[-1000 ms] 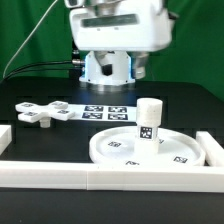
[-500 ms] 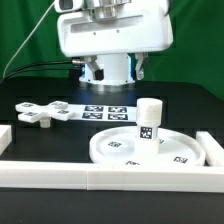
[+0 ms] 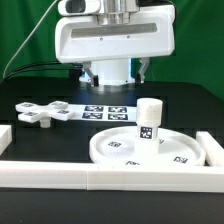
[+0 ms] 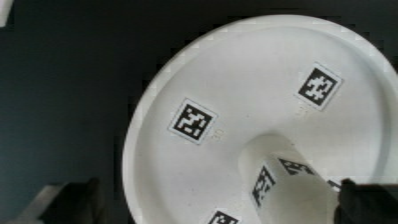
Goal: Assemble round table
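The round disc [image 3: 135, 150] lies flat at the exterior view's lower right, several tags on its face. The short cylinder leg [image 3: 149, 122] stands upright on it, near the middle. The flat cross-shaped piece [image 3: 42, 113] lies on the table at the exterior view's left. My gripper [image 4: 217, 200] hangs high over the disc [image 4: 249, 90] and the leg [image 4: 270, 185], touching neither. Its dark fingertips [image 4: 71, 200] stand wide apart and open with nothing between them. Its white body [image 3: 110, 40] fills the top of the exterior view.
The marker board [image 3: 105, 110] lies flat between the cross-shaped piece and the disc. Long white border rails run along the front [image 3: 100, 178], with short pieces at the left [image 3: 5, 135] and right [image 3: 212, 145]. Behind stands the arm's base [image 3: 105, 75].
The gripper's white body has come down and grown larger in the exterior view. The disc, leg and cross-shaped piece have not moved. The jaws stay open.
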